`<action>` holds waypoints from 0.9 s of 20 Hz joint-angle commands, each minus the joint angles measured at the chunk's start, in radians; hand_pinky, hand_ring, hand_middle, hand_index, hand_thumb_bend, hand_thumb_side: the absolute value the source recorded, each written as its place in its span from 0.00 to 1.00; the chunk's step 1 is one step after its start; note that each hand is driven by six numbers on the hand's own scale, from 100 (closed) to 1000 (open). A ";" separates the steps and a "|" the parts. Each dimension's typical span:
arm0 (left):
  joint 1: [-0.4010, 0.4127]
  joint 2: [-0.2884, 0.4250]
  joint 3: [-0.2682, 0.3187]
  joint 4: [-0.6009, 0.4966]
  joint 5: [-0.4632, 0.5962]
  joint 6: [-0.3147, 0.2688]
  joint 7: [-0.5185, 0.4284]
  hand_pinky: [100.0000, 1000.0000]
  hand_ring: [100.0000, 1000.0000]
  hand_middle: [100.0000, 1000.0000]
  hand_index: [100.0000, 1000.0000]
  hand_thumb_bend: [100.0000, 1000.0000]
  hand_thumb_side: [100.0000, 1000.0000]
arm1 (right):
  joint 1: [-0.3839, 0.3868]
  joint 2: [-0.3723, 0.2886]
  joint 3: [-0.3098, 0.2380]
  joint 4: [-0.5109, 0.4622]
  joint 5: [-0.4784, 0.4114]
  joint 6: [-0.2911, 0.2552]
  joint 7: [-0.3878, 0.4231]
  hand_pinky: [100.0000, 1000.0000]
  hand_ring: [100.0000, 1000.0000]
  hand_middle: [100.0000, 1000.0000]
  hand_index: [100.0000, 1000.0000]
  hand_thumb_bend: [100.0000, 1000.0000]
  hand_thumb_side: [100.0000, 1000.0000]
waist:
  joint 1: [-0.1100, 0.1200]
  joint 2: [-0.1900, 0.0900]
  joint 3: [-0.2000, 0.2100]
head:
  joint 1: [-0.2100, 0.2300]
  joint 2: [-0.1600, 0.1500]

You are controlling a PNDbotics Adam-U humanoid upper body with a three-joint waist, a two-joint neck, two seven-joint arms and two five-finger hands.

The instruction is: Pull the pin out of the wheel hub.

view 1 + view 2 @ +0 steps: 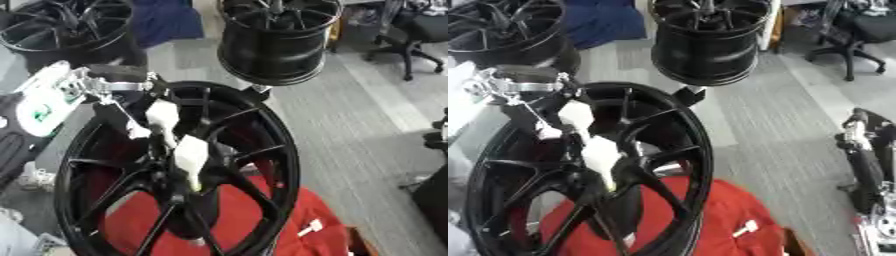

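Wheel hub (188, 197) lies flat at the near centre-left, black, its spokes facing the camera, over a red cloth (297, 220). The left hand (175, 140) reaches down from the upper left across the spokes to the hub's centre, white-covered fingers (191, 157) extended; whether they pinch a pin cannot be told. At the far right edge, the right arm (868, 165) hangs idle.
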 commanded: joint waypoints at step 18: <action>0.198 0.378 0.386 -0.109 0.060 -0.067 -0.237 0.40 0.28 0.39 0.57 0.03 0.14 | 0.000 -0.015 -0.017 -0.007 0.005 -0.002 -0.013 0.53 0.51 0.52 0.72 0.00 0.55 | 0.006 -0.018 0.037 | -0.021 -0.003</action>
